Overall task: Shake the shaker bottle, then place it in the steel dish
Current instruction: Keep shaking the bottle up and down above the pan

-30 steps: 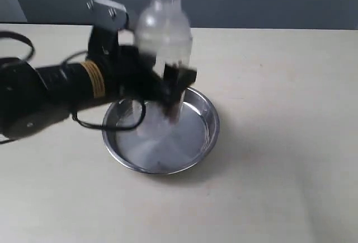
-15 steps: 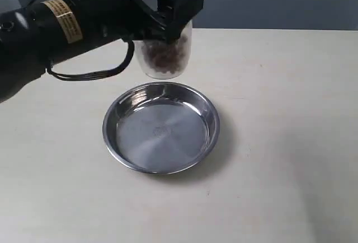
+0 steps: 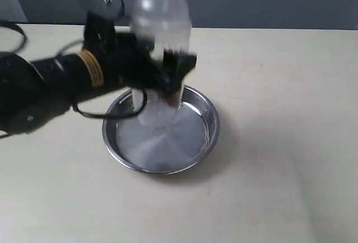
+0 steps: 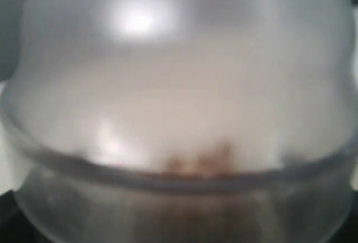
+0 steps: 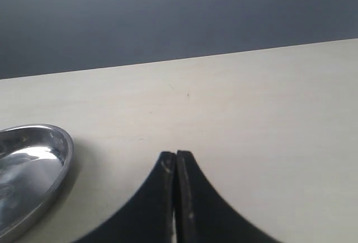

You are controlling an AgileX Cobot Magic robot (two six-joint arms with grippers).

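Note:
In the exterior view the clear shaker bottle (image 3: pixel 161 24) stands upright and motion-blurred in the air over the steel dish (image 3: pixel 207 121), its cap at the top edge of the view. My left gripper (image 3: pixel 170 72) is shut on the bottle's lower body. The left wrist view is filled by the blurred shaker bottle (image 4: pixel 179 97) with brown granules inside. The steel dish (image 5: pixel 33 164) also shows in the right wrist view, off to the side of my right gripper (image 5: pixel 176 154), which is shut on nothing above the table.
The pale table (image 3: pixel 279 142) stretches around the dish, with a dark wall behind it. My left arm (image 3: pixel 50 78) with its cable reaches in from the left side.
The left arm has swung the bottle down from its raised position half a second ago, back low over the dish as it was one second ago. The granules are blurred by the motion.

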